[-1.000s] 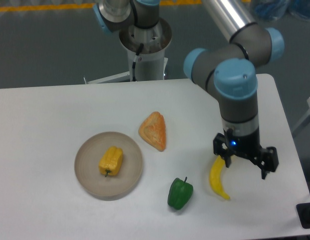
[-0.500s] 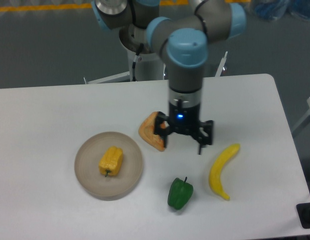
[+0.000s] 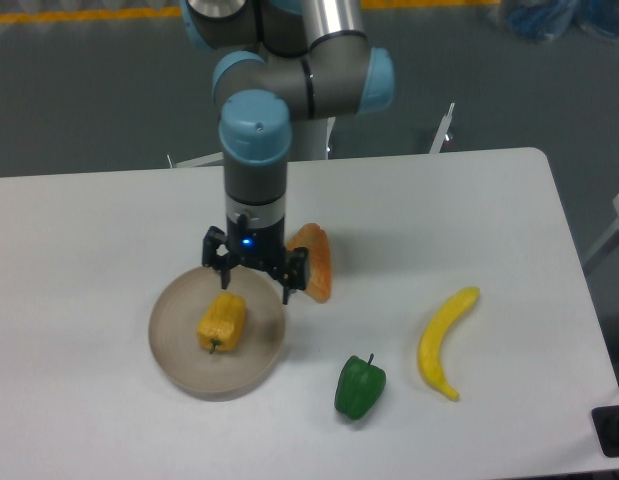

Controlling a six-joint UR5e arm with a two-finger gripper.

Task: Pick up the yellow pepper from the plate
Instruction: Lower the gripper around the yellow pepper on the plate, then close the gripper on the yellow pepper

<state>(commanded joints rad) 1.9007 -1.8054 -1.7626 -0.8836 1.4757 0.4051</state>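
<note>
The yellow pepper [image 3: 221, 321] lies on the round beige-grey plate [image 3: 179, 350] at the table's left-centre, its stem toward the front. My gripper [image 3: 253, 283] hangs open high above the plate's far right part, its fingertips a little up and to the right of the pepper. Nothing sits between the fingers.
An orange wedge-shaped pastry [image 3: 314, 262] lies right beside the gripper, partly hidden by it. A green bell pepper [image 3: 359, 387] rests to the right of the plate, toward the front. A banana [image 3: 441, 340] lies further right. The arm's base stands at the table's back edge.
The arm has swept left across the table, from above the banana, past the pastry, to above the plate's right part. The gripper stays open. No object has moved.
</note>
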